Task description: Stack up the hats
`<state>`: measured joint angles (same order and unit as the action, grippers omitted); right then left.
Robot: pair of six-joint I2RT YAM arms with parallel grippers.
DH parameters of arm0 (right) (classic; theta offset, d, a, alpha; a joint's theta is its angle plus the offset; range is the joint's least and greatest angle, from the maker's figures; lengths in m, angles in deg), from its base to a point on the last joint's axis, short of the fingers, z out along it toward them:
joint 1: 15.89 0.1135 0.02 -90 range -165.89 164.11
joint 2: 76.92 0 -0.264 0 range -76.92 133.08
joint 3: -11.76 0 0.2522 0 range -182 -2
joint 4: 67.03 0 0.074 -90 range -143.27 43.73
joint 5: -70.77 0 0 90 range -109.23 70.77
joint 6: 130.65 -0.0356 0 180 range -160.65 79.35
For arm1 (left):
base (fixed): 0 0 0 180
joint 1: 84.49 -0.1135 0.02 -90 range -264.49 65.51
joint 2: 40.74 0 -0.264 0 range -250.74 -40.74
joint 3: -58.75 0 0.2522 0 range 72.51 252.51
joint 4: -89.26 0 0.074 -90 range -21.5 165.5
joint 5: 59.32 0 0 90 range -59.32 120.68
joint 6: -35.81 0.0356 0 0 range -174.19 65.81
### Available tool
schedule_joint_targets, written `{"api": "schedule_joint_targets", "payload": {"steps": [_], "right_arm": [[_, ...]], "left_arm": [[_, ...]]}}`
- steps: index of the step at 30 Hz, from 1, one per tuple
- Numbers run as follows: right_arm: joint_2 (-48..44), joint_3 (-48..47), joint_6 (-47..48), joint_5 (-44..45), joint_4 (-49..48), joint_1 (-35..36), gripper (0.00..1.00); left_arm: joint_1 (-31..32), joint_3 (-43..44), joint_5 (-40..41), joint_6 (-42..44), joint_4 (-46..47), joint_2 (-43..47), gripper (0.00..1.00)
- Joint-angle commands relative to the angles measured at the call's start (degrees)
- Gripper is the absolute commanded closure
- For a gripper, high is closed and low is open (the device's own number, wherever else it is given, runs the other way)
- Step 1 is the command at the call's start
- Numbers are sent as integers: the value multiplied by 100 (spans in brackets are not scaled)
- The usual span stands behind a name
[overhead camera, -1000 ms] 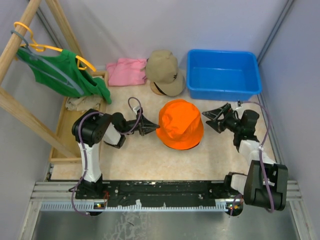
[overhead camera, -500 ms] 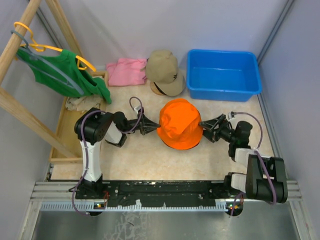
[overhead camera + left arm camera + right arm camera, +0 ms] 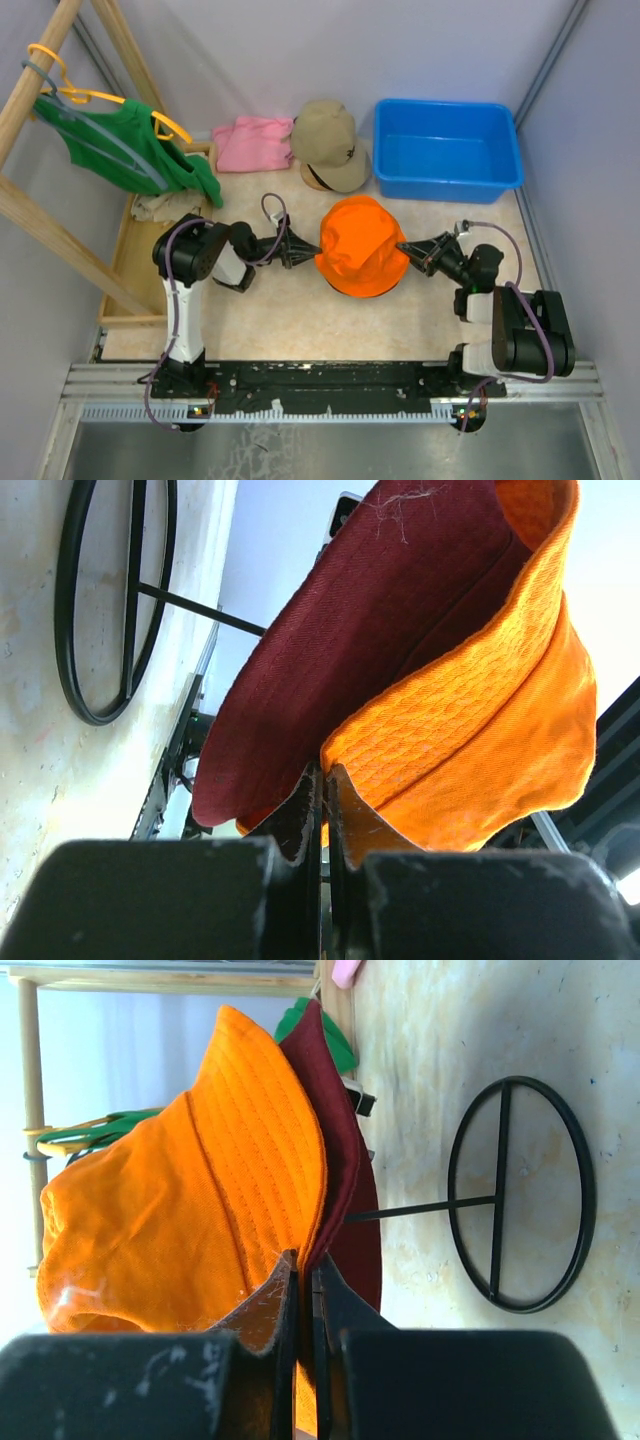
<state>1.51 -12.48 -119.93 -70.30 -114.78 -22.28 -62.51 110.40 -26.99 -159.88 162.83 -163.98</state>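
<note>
A bright orange bucket hat (image 3: 362, 258) sits over a dark red hat (image 3: 330, 650) on a black wire stand (image 3: 520, 1195) in the middle of the table. My left gripper (image 3: 312, 257) is shut on the stacked brims at the hat's left edge, orange (image 3: 480, 710) beside one finger and dark red beside the other. At the right edge my right gripper (image 3: 405, 248) is shut where the orange brim (image 3: 180, 1190) and the dark red brim (image 3: 350, 1210) meet. A tan cap (image 3: 328, 140) lies at the back, apart from both grippers.
A blue bin (image 3: 447, 148) stands at the back right. A pink folded cloth (image 3: 252, 142) lies left of the tan cap. A green garment (image 3: 130, 145) on a yellow hanger hangs from a wooden rack (image 3: 40, 215) at the left. Grey walls close in both sides.
My right gripper has moved left from open space to the hat's right brim and shut on it. The left gripper has stayed shut at the left brim.
</note>
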Motion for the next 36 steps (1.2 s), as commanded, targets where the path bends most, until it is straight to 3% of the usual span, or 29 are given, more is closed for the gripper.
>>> {"api": "schedule_joint_targets", "payload": {"steps": [1, 5, 18, 21, 24, 26, 28, 36], "right_arm": [[-14, -5, 246, 156, -2, 43, 100], [-115, -116, 791, 334, 933, 46, 100], [2, -437, 1618, 461, 1959, 61, 100], [-234, -582, 1677, 485, 2198, 98, 100], [-475, -728, 1739, 522, 2500, 97, 93], [-595, -849, 1824, 539, 2729, 101, 76], [-715, -935, 1896, 649, 2943, 84, 71], [-856, -1174, 2261, 646, 3539, -363, 55]], "left_arm": [[-19, 89, -99, -3, 1526, -165, 98], [-20, -21, -144, 106, 1524, -310, 99], [-103, 20, -165, 180, 1524, -460, 100], [-106, 212, -97, 50, 1524, -185, 90], [-135, 266, 5, -34, 1525, -16, 80], [-183, 225, 76, -37, 1528, 12, 73], [-254, 150, 137, -13, 1526, 14, 62], [-697, -91, 359, 99, 1453, 248, 56]]}}
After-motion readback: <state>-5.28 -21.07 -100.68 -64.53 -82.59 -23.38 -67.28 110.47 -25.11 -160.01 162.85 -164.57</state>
